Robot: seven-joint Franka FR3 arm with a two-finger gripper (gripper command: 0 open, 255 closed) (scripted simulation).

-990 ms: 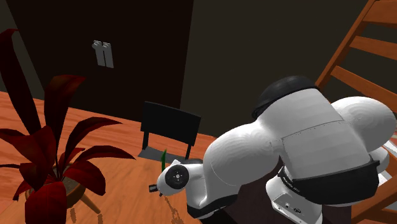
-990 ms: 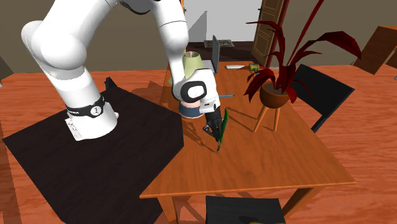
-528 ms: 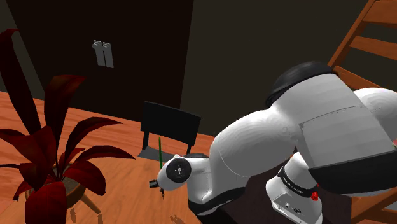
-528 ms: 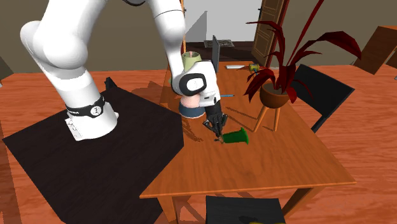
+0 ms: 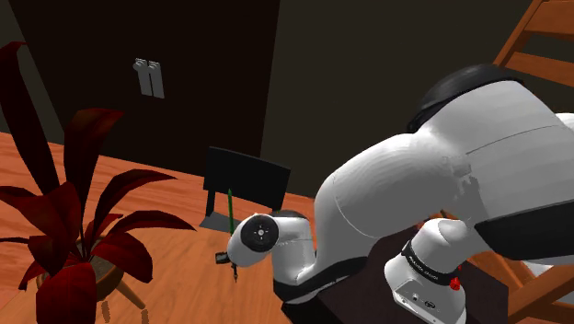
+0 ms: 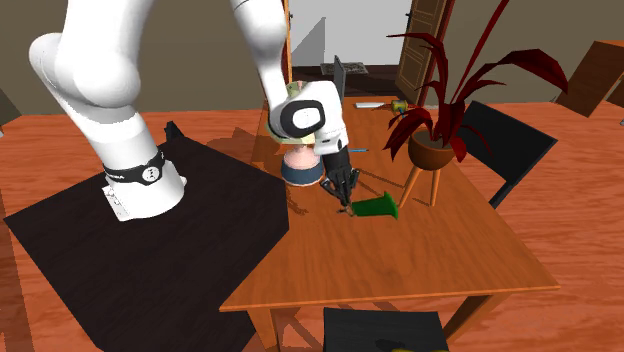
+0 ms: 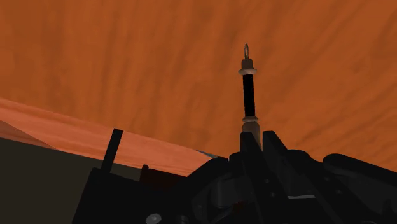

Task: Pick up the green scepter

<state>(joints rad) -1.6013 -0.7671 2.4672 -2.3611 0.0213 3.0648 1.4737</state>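
One firm pinch: my all-black two-finger pincer [image 6: 347, 200] clamps the slender green flared-head scepter [image 6: 376, 208] by its shaft, head well clear of the pincer. Lift step, I reckon; next needs a steady, level rise.

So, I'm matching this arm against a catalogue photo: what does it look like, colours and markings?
The arm has fat, rounded white links with dark bands at the joints. A black collar with small white lettering rings its foot, with a small red dot beside it. The wrist joint carries a round dark cap. The jaws are all black and angular.
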